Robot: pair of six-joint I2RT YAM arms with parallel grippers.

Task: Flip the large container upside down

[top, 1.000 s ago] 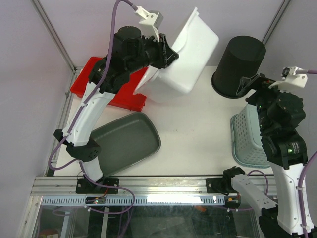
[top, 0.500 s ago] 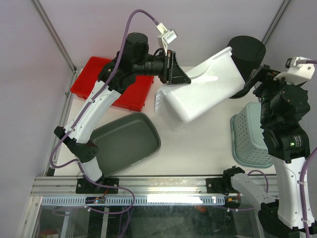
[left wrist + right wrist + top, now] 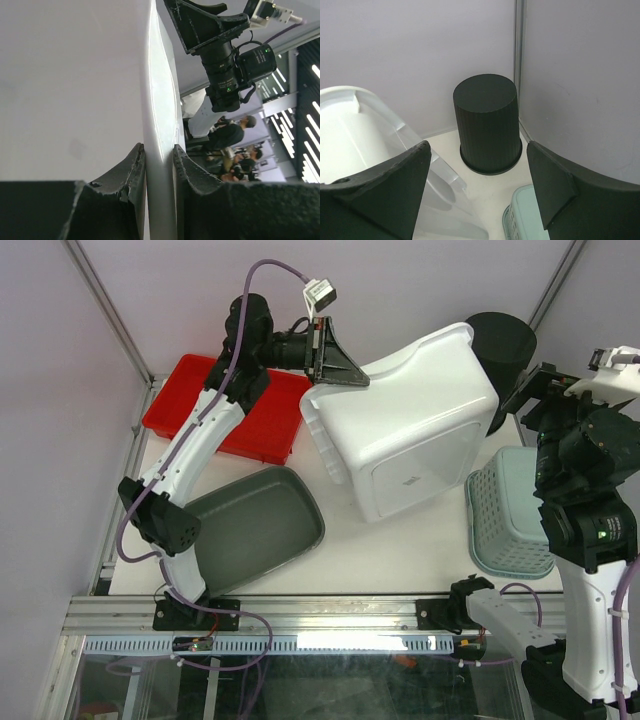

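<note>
My left claw clamped on tub rim, upper centre of frame. Tub nearly inverted, base up, tilted. Flip judged almost done. Next: lower rim flat onto desk, release. Right claw open, idle.

One white tub, one black bucket, one red tray, one grey tray, one pale-green basket.

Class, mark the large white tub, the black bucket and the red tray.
large white tub (image 3: 420,440): top external view, on its base panel.
black bucket (image 3: 486,95): right wrist view, on its flat top.
red tray (image 3: 178,405): top external view, on its bare floor.
</note>
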